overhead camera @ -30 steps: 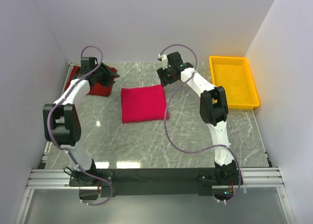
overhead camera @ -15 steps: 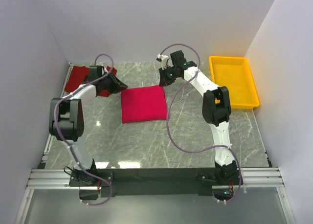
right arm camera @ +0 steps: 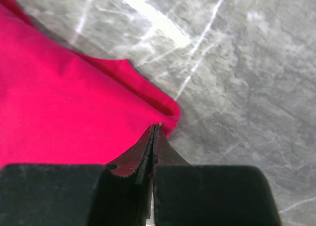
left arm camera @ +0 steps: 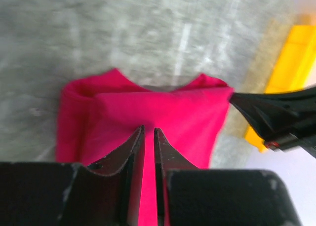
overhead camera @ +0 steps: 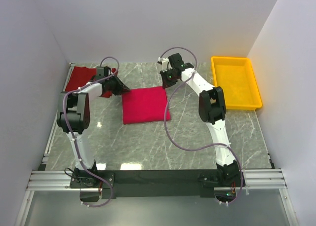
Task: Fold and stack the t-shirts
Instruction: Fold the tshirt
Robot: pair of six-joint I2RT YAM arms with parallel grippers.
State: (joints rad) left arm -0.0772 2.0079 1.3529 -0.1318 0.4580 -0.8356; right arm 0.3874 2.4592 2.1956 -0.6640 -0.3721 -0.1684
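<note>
Pink shirt: folded to a rectangle, flat on the surface, centre, slightly to the far side.
Dark red shirt: rumpled, far left corner, apart from the pink one.
Tray: yellow, far right.
Left pincer: at the pink one's far left corner, fingers nearly together with a thin slit between them; cannot tell if cloth is pinched.
Right pincer: clenched, tips meeting at the far right corner, touching its edge; cannot tell whether cloth is caught.
</note>
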